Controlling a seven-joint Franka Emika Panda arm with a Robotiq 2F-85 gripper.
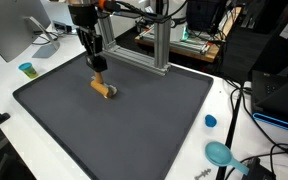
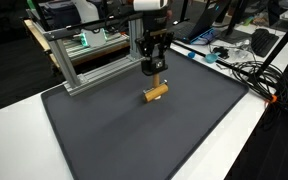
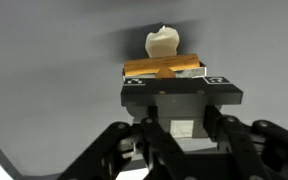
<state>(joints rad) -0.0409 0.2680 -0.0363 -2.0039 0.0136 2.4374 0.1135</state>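
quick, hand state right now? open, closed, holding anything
Hand: partly closed, holding the brown wooden piece above the dark mat.

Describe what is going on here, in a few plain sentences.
A black robot gripper holds a small tan wooden piece above a dark grey mat. In both exterior views the piece is lifted off the mat. The gripper is partly closed, and grips it.

The block (image 1: 103,89) looks smooth wood, the mat (image 1: 134,130) matt cloth.
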